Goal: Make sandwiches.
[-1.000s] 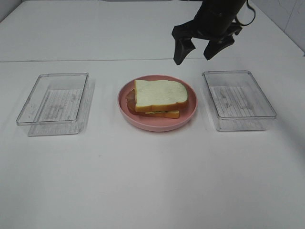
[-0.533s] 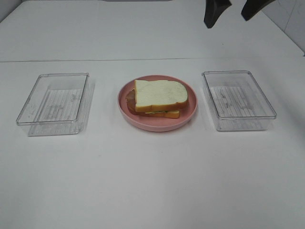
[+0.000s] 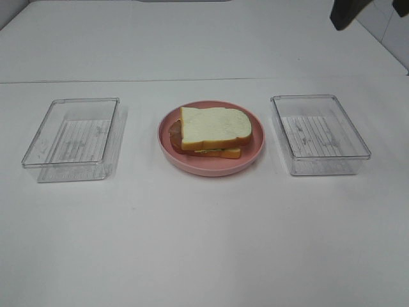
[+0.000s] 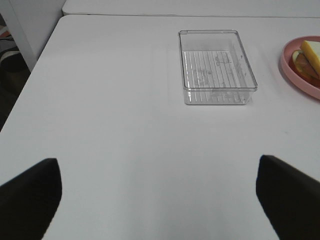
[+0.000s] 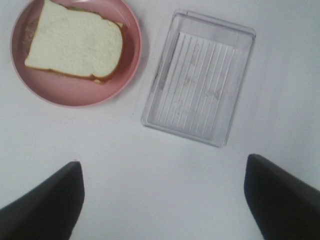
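My left gripper point(image 4: 160, 200) jaws wide apart, empty, right gripper point(image 5: 162, 200) likewise spread, sandwich point(image 5: 74, 42) ahead untouched, no legible writing.

A round pink plate point(image 3: 211, 163) sits on the white bench point(image 3: 204, 243), ahead of my left gripper and below my right. Two clear plastic trays point(image 3: 71, 139) point(image 3: 319, 133) flank it, apart.

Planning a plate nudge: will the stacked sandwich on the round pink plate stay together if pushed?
Probably shifts: the white top bread slice sits offset from the lower slice, so the layers look loose. The round pink plate likely slides on the smooth white table rather than tips, being low and wide.
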Motion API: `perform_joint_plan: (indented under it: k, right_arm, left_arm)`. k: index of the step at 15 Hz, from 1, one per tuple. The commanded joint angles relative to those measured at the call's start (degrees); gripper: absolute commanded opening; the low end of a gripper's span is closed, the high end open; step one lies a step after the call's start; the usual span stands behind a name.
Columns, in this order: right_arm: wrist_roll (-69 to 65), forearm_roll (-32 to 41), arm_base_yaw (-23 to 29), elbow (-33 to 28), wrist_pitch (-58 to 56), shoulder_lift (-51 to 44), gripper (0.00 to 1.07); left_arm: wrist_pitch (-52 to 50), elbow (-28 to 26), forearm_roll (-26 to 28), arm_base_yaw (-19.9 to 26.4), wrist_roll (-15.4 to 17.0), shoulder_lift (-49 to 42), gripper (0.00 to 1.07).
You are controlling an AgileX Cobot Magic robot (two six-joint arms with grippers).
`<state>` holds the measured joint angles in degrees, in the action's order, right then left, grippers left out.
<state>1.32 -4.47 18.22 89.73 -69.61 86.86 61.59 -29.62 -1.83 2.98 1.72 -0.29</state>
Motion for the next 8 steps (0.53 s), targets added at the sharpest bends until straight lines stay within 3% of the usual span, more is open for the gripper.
perform_joint_plan:
  k: [1, 7, 8]
  right_arm:
    - [-1.6, -1.3, -0.1, -7.7, -6.8, -7.7, 0.86]
    - [-8.0, -7.5, -0.2, -31.1, -0.9, -30.0, 0.85]
    - [-8.5, -7.7, -0.2, -32.9, -0.8, -32.1, 0.85]
  left_arm:
    - [-0.2, 0.1, 0.5, 0.1, -0.1, -0.9, 1.00]
    - [-0.2, 0.1, 0.5, 0.1, -0.1, -0.9, 1.00]
    - [-0.2, 0.1, 0.5, 0.1, -0.1, -0.9, 1.00]
